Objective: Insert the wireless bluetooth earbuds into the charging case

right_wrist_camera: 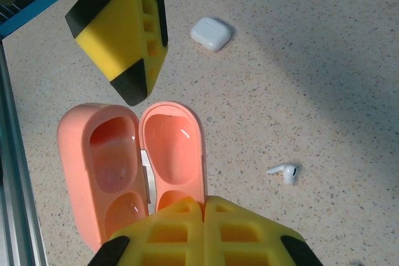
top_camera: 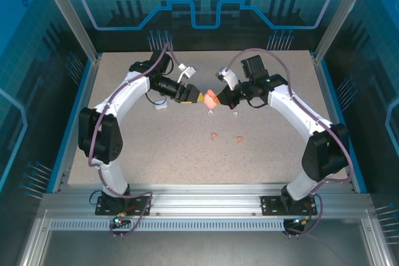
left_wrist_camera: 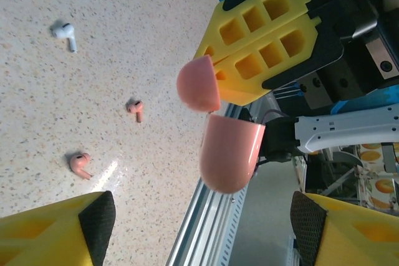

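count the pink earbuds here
2 pink earbuds, loose on the table: one left in the top view, the other right of it. More could be hidden.

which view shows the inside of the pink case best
The right wrist view. There the pink case lies open toward the camera, with both hollows plain to see. The left wrist view shows it from outside, smooth shells and no interior. The top view shows it as a small pink spot.
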